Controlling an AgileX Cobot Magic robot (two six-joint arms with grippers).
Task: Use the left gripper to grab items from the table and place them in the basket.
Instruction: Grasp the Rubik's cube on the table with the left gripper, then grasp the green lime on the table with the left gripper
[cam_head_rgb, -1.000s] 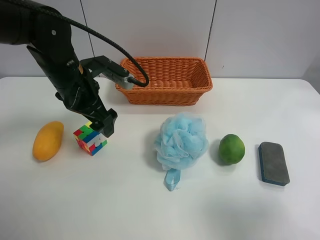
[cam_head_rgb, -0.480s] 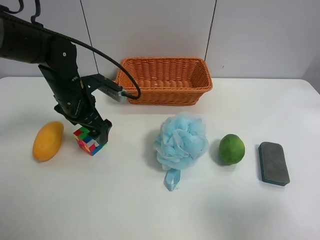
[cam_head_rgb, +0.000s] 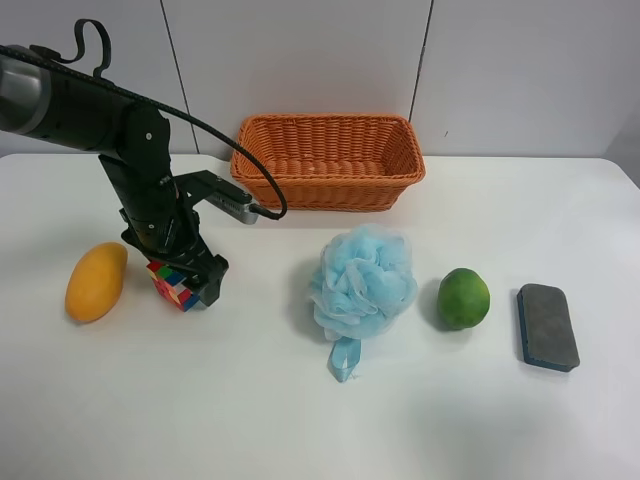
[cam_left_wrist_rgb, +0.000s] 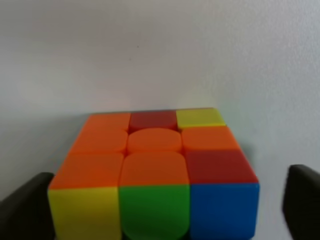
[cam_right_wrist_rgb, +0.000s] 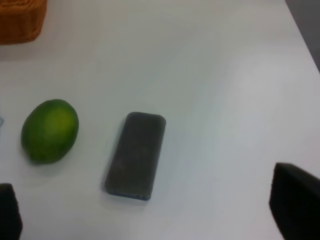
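Observation:
My left gripper (cam_head_rgb: 190, 280) is open and low over the multicoloured puzzle cube (cam_head_rgb: 172, 283), with a finger on each side. In the left wrist view the cube (cam_left_wrist_rgb: 155, 165) fills the space between the two dark fingertips (cam_left_wrist_rgb: 25, 210) and rests on the white table (cam_head_rgb: 300, 420). A yellow-orange mango (cam_head_rgb: 96, 281) lies just beside the cube. The light blue bath puff (cam_head_rgb: 362, 282), the green fruit (cam_head_rgb: 463, 298) and the grey-and-blue sponge (cam_head_rgb: 547, 326) lie in a row across the table. The wicker basket (cam_head_rgb: 330, 190) stands at the back. My right gripper (cam_right_wrist_rgb: 155, 220) is open, above the table near the sponge (cam_right_wrist_rgb: 136, 154).
The green fruit (cam_right_wrist_rgb: 50, 131) and a corner of the basket (cam_right_wrist_rgb: 20, 20) show in the right wrist view. A black cable (cam_head_rgb: 250, 170) loops from the left arm past the basket's near corner. A grey panelled wall stands behind the table.
The left arm has lowered and drawn in towards the cube, so its open fingers now straddle it at table level. The cube and the other items have not moved.

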